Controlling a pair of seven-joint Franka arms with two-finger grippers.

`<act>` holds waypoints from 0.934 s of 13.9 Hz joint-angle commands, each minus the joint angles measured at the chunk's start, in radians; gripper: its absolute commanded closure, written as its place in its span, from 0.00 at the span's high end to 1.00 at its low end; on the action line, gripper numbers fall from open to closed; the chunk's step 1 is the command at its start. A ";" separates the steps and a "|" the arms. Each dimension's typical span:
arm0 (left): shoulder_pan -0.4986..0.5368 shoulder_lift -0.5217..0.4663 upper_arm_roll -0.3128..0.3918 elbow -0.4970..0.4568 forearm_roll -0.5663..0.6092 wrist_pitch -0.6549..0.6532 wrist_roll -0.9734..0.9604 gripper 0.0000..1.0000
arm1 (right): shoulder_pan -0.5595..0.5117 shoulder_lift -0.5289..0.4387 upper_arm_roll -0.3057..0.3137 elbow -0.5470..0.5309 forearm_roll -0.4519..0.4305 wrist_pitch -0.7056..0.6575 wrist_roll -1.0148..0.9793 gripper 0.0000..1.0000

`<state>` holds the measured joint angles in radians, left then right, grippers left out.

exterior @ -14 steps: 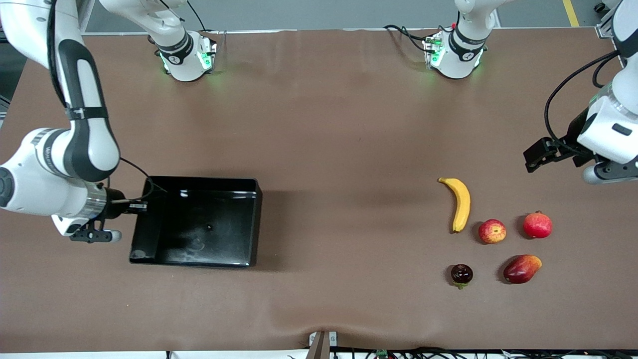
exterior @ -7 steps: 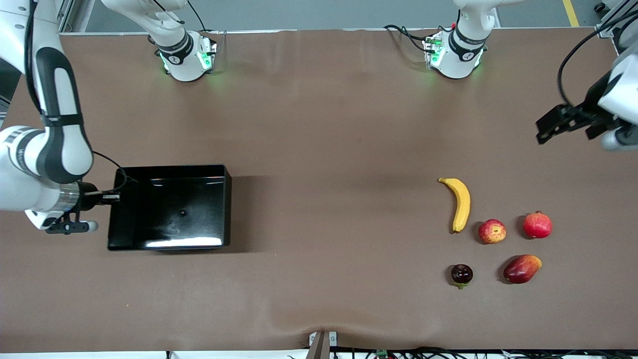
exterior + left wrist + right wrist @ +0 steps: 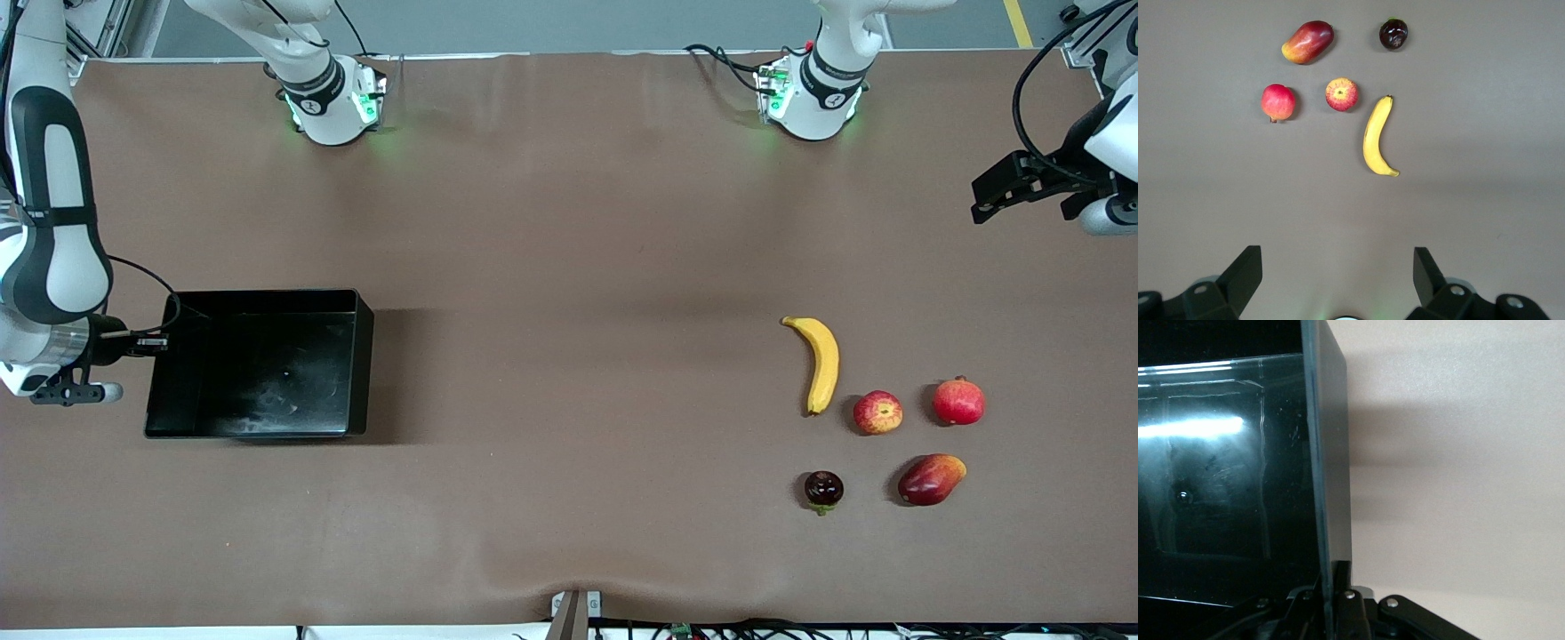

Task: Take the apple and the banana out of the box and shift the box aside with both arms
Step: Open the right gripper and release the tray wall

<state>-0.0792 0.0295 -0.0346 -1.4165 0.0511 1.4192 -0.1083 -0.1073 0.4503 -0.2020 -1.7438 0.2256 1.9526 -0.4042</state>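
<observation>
The black box (image 3: 359, 356) is at the right arm's end of the table. My right gripper (image 3: 160, 342) is shut on its short end wall; the right wrist view shows that wall (image 3: 1331, 453) edge-on between the jaws of the right gripper (image 3: 1335, 587). The box is empty. The banana (image 3: 824, 363) and the apple (image 3: 877, 412) lie on the table toward the left arm's end, and also show in the left wrist view as banana (image 3: 1376, 137) and apple (image 3: 1341, 94). My left gripper (image 3: 996, 191) is open and empty, up in the air over the table's edge at the left arm's end; its jaws (image 3: 1338, 273) stand wide apart.
A red pomegranate (image 3: 958, 401) lies beside the apple. A red-orange mango (image 3: 930, 479) and a small dark purple fruit (image 3: 823, 489) lie nearer the front camera. The arm bases (image 3: 333, 98) stand along the table's edge farthest from the camera.
My right gripper has drawn the box steadily toward the right arm's end of the table. My left gripper has moved up and away from the fruits toward the table's edge. The fruits have not moved.
</observation>
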 commanded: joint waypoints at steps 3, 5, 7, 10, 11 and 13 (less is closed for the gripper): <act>0.001 -0.068 0.015 -0.061 -0.017 0.000 0.019 1.00 | -0.014 0.014 0.020 -0.010 -0.012 0.002 -0.008 0.00; 0.002 -0.074 0.016 -0.061 -0.017 0.000 0.032 1.00 | -0.014 0.021 0.020 -0.008 -0.060 0.005 -0.007 0.00; 0.007 -0.079 0.016 -0.076 -0.017 0.001 0.032 1.00 | -0.017 0.021 0.020 -0.007 -0.097 0.003 -0.007 0.00; 0.006 -0.105 0.013 -0.111 -0.016 0.009 0.033 1.00 | -0.020 0.025 0.019 -0.007 -0.097 0.011 -0.002 0.00; 0.006 -0.109 0.010 -0.111 -0.016 0.010 0.033 1.00 | -0.020 0.031 0.019 -0.007 -0.098 0.014 -0.002 0.00; 0.010 -0.111 0.002 -0.110 -0.017 0.014 0.032 1.00 | -0.025 0.042 0.019 -0.006 -0.098 0.037 -0.002 0.00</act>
<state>-0.0766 -0.0455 -0.0260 -1.4959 0.0511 1.4200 -0.0979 -0.1090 0.4927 -0.1970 -1.7504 0.1358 1.9753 -0.4037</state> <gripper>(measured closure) 0.000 0.956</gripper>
